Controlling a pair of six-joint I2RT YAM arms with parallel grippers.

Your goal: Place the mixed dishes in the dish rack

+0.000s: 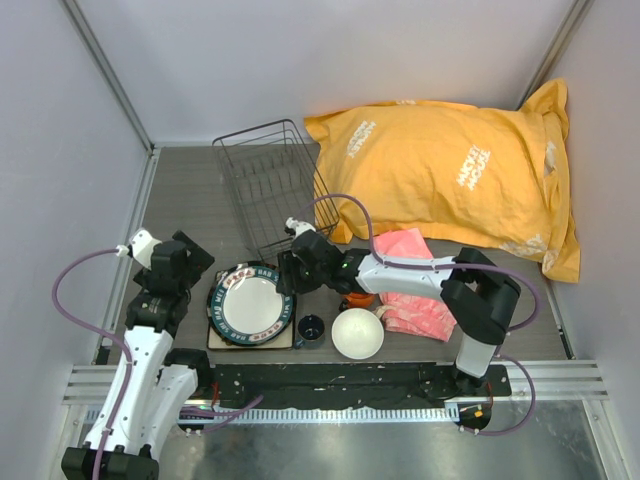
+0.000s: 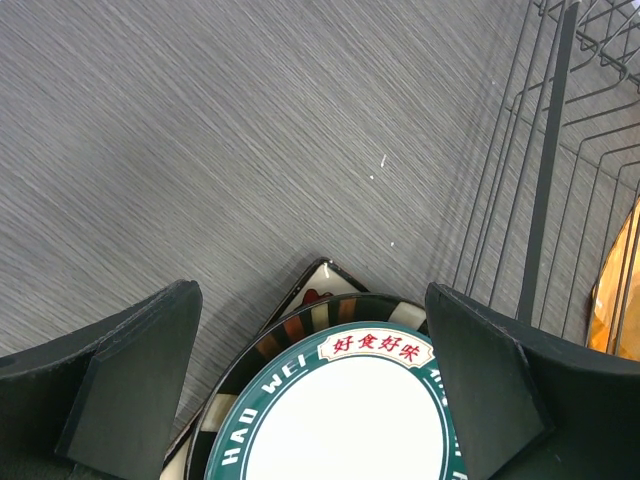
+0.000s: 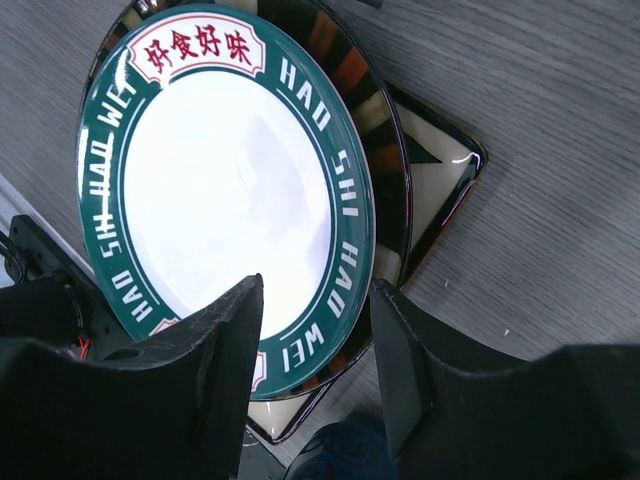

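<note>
1. I am watching the left gripper (image 2: 305,395) hanging at the 10 o'clock edge of the white plate (image 1: 251,305), its jaws spread wide and gripping nothing.
2. The right gripper (image 3: 315,365) is straddling that plate's 2 o'clock rim with its jaws partly open. I cannot tell whether the pads are touching the rim.
3. The white plate is lying flat on the brown-centred plate (image 3: 385,150), and both are resting on the square cream dish with a dark rim (image 3: 450,170).
4. That stack is sitting on the table at 6 o'clock from the dish rack (image 1: 275,185).
5. The small dark-blue cup (image 1: 311,328) is standing at 4 o'clock of the stack, with the white bowl (image 1: 357,333) just beside it at 3 o'clock.
6. The orange mug (image 1: 353,298) is showing partly under the right arm, at 12 o'clock from the bowl.
7. The pink cloth (image 1: 410,285) is lying at 3 o'clock of the mug.
</note>
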